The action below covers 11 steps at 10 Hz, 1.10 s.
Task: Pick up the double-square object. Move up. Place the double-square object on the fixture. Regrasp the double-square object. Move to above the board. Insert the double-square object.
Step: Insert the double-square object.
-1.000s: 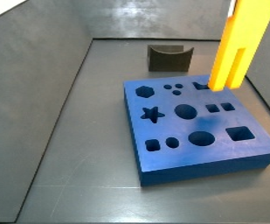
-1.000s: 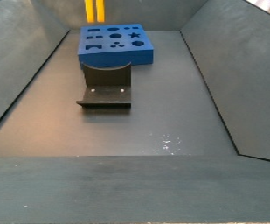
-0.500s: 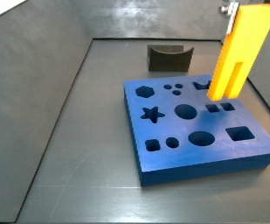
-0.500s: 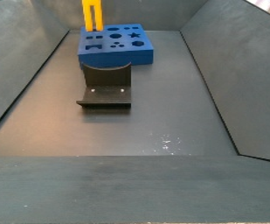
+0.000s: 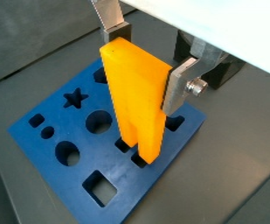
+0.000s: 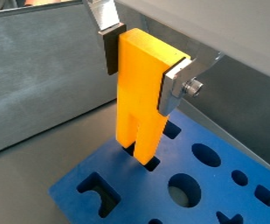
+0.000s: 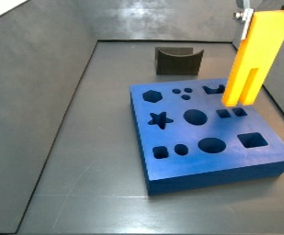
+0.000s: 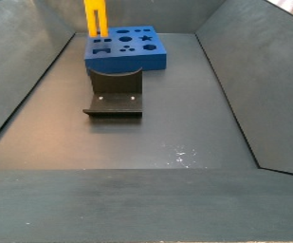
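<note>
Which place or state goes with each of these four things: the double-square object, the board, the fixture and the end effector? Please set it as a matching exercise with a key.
Things:
1. double-square object
2. board
3. fixture
4. end effector

Places or states:
A. blue slab lying flat, with shaped cut-outs
B. stands on the floor beyond the board in a side view, holding nothing
C. upright, its lower end at the paired square holes
D. shut on the yellow piece, above the board

Pairs: 1-C, 2-A, 3-B, 4-D
</note>
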{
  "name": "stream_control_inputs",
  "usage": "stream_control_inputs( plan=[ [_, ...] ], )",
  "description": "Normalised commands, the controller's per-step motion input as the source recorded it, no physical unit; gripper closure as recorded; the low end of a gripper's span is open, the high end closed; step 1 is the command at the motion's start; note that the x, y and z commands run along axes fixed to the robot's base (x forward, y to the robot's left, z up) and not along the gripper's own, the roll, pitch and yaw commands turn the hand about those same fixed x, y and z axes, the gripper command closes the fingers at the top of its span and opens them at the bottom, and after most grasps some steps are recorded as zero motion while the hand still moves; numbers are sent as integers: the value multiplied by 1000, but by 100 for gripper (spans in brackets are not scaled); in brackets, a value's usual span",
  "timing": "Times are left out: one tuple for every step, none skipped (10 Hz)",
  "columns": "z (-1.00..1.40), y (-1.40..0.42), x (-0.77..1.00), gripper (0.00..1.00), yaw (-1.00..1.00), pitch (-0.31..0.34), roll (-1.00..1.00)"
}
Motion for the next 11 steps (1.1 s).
stream_control_inputs(
  plan=[
    [-243,-254,449,100,166,0,4],
    [0,-14,0,100,97,0,10],
    [-9,0,0,100,34,0,0],
    [-97,77,-57,100,126,11,0],
    [-114,40,-274,100,34,0,0],
    [0,0,0,100,0,0,-6],
    [-6,0,0,100,0,0,-11],
    [-163,-89,-57,100,126,0,0],
    [-197,-151,-51,100,183,0,0],
    [-217,-149,-14,100,171,0,0],
    [-220,-131,-3,100,160,0,0]
  ],
)
